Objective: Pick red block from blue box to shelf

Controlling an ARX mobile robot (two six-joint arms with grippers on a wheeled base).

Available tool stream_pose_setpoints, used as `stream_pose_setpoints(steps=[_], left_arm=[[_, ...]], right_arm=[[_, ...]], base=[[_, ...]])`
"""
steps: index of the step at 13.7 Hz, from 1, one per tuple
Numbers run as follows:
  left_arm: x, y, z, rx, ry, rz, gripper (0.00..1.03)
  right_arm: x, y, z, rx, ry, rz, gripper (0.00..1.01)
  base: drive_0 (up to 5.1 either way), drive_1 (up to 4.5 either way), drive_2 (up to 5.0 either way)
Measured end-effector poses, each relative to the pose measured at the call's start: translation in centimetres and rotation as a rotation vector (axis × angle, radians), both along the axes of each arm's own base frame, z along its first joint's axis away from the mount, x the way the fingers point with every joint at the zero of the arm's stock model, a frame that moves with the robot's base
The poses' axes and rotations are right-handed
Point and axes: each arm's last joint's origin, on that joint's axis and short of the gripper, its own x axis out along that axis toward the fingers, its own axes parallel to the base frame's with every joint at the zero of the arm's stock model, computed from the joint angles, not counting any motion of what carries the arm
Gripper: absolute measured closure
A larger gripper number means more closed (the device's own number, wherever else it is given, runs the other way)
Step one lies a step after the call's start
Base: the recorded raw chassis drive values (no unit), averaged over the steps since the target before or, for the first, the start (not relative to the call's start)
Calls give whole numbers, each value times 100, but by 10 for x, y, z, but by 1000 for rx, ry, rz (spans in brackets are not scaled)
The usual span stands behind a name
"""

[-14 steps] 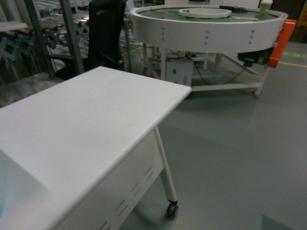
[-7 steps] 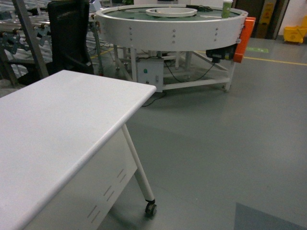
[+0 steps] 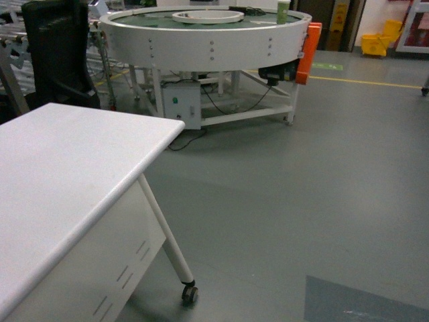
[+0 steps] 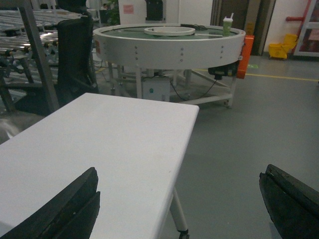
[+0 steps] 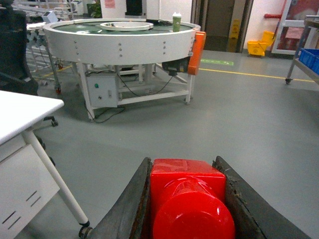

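Observation:
The red block [image 5: 187, 196], glossy with a round stud facing the camera, sits clamped between the dark fingers of my right gripper [image 5: 183, 167], above grey floor. My left gripper [image 4: 180, 172] is open with nothing between its fingers [image 4: 75, 204], hovering over the right edge of a white table [image 4: 114, 139]. Neither gripper shows in the head view. The shelf [image 5: 297, 49], a steel rack on casters, shows only partly at the far right of the right wrist view, with a dark blue crate [image 5: 310, 57] on it. The blue box is out of view.
The white wheeled table [image 3: 67, 168] fills the left. A round white conveyor table [image 3: 208, 40] stands ahead with a green cup [image 3: 283, 12] on it. A black chair [image 3: 57, 54] is at left, a yellow mop bucket [image 3: 375, 43] far right. Grey floor lies between.
The head view has swung to the right: the white table has slid left and takes up less of the picture, and more floor and the far right of the room have come into view.

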Motion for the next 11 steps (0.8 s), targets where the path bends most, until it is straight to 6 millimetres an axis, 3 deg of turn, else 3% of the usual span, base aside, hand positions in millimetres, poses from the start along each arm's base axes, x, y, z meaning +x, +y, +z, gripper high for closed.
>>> stream_pose_setpoints(steps=[11], left_arm=[[0, 0, 0, 0, 0, 0, 5]], right_arm=[[0, 0, 0, 0, 0, 0, 73]], base=[[-150, -150, -150]])
